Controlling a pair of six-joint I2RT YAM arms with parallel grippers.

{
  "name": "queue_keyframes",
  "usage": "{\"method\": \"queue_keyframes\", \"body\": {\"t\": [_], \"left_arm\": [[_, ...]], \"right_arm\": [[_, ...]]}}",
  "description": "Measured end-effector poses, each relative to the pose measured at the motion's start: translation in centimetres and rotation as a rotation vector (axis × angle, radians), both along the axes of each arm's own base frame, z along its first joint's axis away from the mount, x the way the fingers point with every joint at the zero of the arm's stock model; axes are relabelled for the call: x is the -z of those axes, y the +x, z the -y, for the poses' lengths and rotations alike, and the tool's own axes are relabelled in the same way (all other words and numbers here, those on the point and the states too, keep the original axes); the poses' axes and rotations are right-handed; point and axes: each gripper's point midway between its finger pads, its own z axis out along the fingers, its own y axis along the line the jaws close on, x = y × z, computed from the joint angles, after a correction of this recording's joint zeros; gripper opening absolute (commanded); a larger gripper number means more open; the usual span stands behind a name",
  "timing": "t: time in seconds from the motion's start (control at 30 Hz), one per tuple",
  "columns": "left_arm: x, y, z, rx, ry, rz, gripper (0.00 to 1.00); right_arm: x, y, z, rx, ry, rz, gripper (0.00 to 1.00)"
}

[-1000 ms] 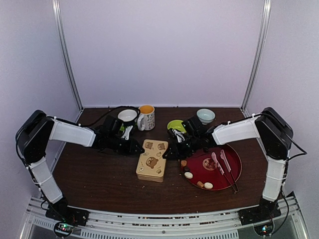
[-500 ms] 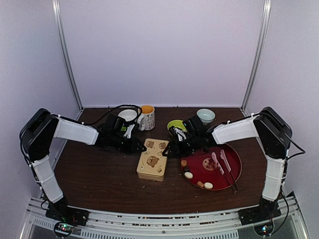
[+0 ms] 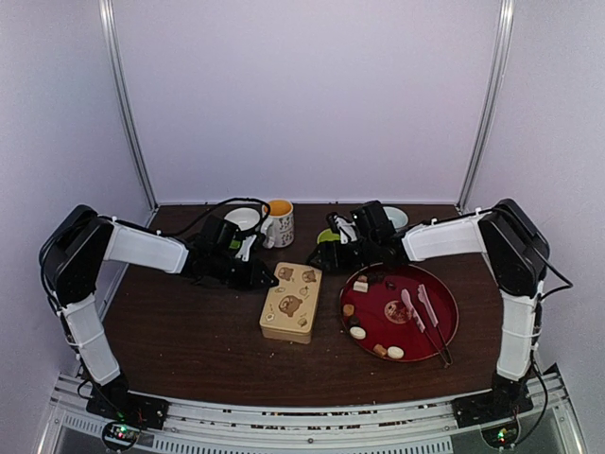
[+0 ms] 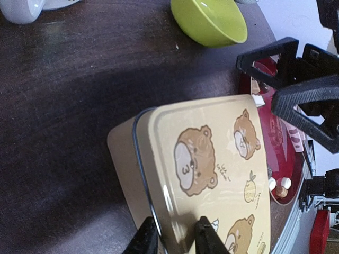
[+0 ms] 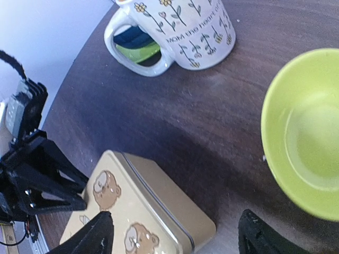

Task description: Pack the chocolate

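Right arm backs off; left takes the tin (image 3: 289,303).
The right gripper (image 5: 175,214), spread wide and empty, has pulled back toward the green bowl (image 5: 304,132), upper centre; the left gripper (image 4: 175,238) pinches the tin's lid edge. The chocolate (image 3: 357,332) lies unpacked on the red tray (image 3: 444,293), centre-right; opening looks next.
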Motion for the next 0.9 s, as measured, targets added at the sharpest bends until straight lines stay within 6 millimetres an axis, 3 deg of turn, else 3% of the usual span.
{"method": "queue_keyframes", "body": {"t": [0.13, 0.37, 0.63, 0.9], "left_arm": [[0.0, 0.0, 0.0, 0.003, 0.003, -0.004, 0.26], [0.0, 0.0, 0.0, 0.006, 0.005, -0.006, 0.26], [-0.1, -0.1, 0.1, 0.040, 0.024, -0.005, 0.25], [0.0, -0.2, 0.5, 0.097, 0.019, 0.000, 0.25]], "right_arm": [[-0.5, 1.8, -1.9, -0.022, 0.045, 0.031, 0.76], [1.9, 2.6, -3.6, -0.067, 0.058, -0.004, 0.69], [2.3, 0.0, -4.3, -0.214, 0.095, -0.062, 0.54], [2.3, -3.3, -2.9, -0.251, 0.163, -0.142, 0.39]]}}
